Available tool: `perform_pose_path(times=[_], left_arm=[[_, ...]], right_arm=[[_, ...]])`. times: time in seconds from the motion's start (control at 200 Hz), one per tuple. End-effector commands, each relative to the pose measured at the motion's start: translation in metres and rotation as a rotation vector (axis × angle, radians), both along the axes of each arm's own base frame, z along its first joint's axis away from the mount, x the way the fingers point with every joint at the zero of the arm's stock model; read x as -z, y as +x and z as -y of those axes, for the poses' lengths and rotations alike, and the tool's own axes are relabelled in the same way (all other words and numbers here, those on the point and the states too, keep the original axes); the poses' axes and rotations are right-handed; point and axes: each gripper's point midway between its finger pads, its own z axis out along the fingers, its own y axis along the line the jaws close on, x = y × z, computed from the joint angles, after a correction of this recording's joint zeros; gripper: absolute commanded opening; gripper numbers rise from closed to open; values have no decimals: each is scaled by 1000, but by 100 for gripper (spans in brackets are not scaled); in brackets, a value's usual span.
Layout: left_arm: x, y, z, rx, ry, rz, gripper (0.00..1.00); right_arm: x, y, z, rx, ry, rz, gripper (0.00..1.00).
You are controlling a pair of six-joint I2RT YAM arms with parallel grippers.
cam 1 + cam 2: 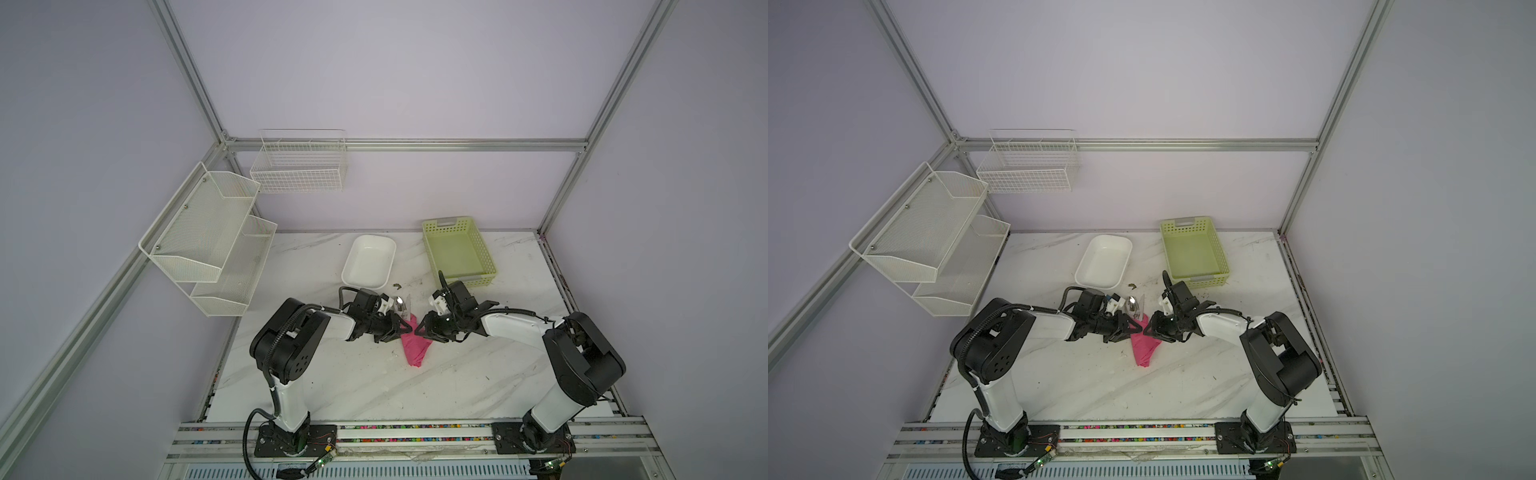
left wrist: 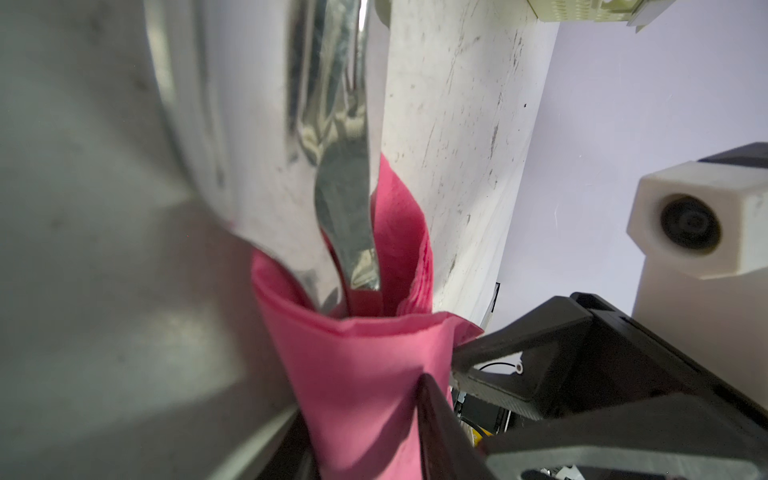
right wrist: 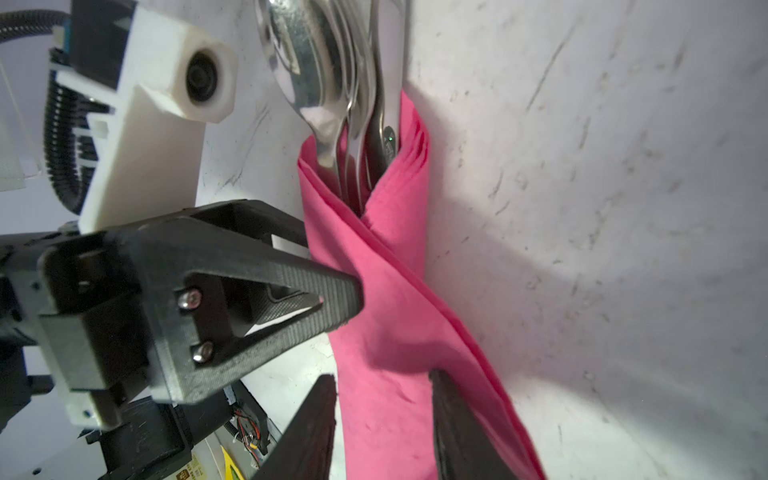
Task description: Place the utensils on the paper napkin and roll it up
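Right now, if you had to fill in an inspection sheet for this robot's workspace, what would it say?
Surface: marble-look table, scuffed and speckled.
Job's things: paper napkin rolled around utensils; silver heads stick out the far end.
Clutter: white tray, green basket, small dark scrap.
Grippers: left gripper pinches the napkin roll; right gripper straddles it, grip unclear.
Cables: black hose looping near the front edge.
Surroundings: mesh rack and wire basket on lilac walls; aluminium frame.
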Motion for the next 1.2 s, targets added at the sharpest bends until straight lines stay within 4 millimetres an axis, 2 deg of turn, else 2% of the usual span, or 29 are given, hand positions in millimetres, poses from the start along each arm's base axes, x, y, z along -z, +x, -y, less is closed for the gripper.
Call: perform_pose_path(times=[0.0, 0.13, 0.255, 0.56, 0.77, 0.96, 1.195], left_arm=[[60, -25, -34, -58, 220, -170, 35], [59, -25, -33, -58, 219, -169, 34], [59, -24, -32, -55, 210, -166, 34], [60, -23, -28, -52, 186, -172, 34], [52, -18, -15, -66, 60, -157, 31], [47, -18, -7, -87, -41, -166, 24], [40, -22, -1, -114, -150, -194, 23]], right_arm=[[-3, -9, -9, -37, 0, -9, 44], [3, -8, -15, -35, 6, -13, 50], [16, -5, -21, -38, 4, -25, 51], [49, -5, -18, -44, -49, -43, 54], [59, -11, -29, -82, -7, -45, 63], [69, -13, -31, -84, -15, -58, 63], [76, -11, -29, -34, -24, -72, 61]])
